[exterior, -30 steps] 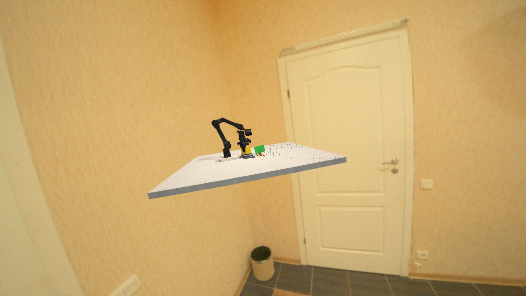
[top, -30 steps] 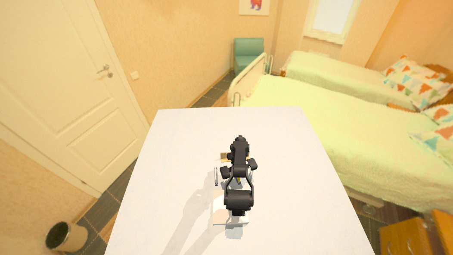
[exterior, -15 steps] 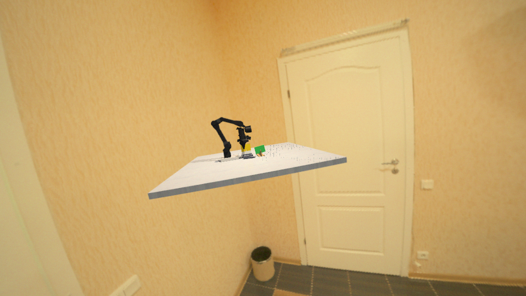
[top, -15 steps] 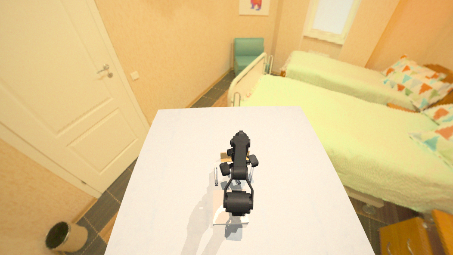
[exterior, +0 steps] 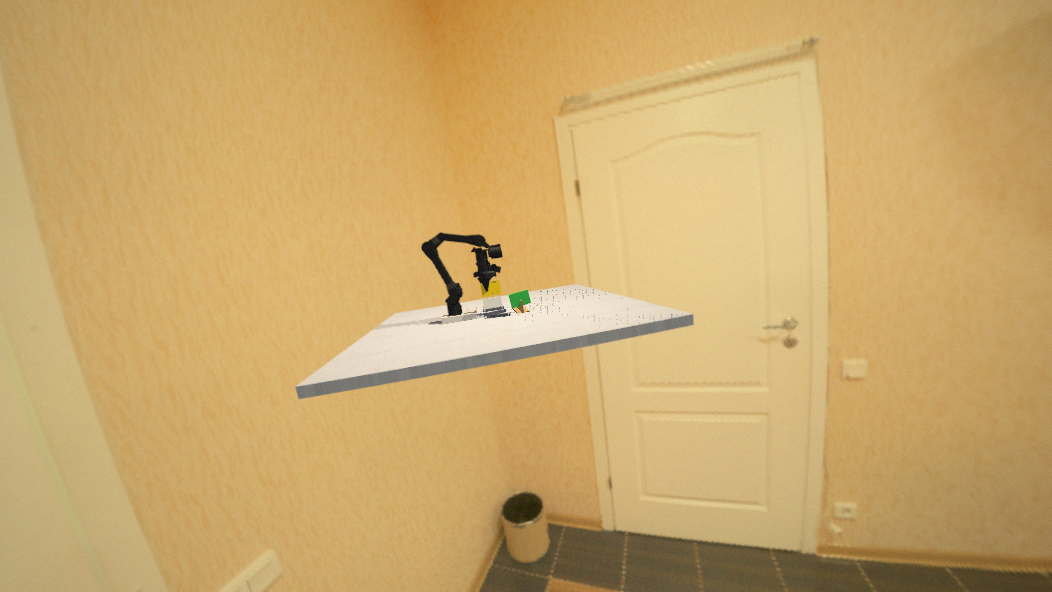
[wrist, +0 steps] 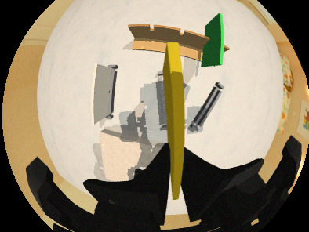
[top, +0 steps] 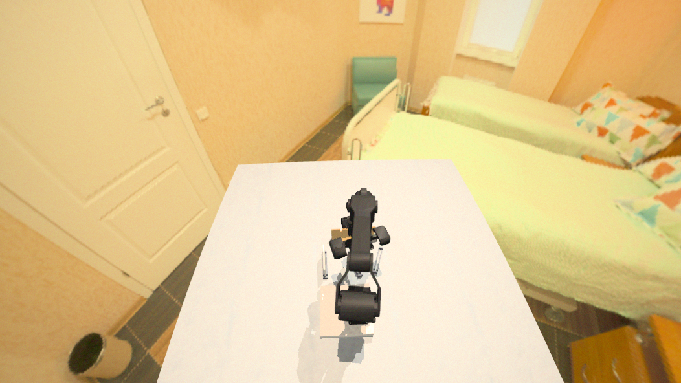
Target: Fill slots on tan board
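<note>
A white counter [top: 266, 214] [exterior: 470, 338] stands in an orange-walled bedroom beside a green-covered bed [top: 524, 200]. Above the counter, the robot's end effector [exterior: 486, 287] [wrist: 171, 146] is clamped on a yellow board [exterior: 494, 288] [wrist: 175, 94], held upright. Ahead of the end effector in the wrist view is the tan board [wrist: 169, 33], two open notches visible, with a green board [wrist: 213, 43] standing crosswise at its right end. A pale panel with a dark rail [wrist: 103, 93] stands to the left; a slim dark holder [wrist: 206, 106] lies angled at right.
</note>
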Available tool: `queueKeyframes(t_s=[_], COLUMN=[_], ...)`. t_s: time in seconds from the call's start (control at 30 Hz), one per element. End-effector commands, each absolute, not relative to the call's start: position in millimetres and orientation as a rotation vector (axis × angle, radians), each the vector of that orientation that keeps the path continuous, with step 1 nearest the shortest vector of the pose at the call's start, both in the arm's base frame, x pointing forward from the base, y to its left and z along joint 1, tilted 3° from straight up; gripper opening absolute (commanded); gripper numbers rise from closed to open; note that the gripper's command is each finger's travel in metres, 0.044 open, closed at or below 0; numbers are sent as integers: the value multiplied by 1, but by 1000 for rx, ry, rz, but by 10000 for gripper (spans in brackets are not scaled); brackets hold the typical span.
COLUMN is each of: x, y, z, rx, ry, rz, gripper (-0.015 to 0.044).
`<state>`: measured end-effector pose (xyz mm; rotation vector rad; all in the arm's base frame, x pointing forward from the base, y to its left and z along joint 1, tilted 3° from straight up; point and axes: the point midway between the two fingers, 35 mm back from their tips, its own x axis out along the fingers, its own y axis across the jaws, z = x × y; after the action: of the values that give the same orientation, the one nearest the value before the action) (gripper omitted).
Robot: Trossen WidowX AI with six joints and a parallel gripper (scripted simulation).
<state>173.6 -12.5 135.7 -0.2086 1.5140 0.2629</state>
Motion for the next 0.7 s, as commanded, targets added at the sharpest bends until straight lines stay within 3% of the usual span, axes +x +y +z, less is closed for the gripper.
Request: queueKeyframes(t_s=[0.0,0.67], x=[175,220], y=[-13,-12], z=[143,154], rx=[-215,-143], ry=[1506,1511], rz=[265,196], gripper=[0,0])
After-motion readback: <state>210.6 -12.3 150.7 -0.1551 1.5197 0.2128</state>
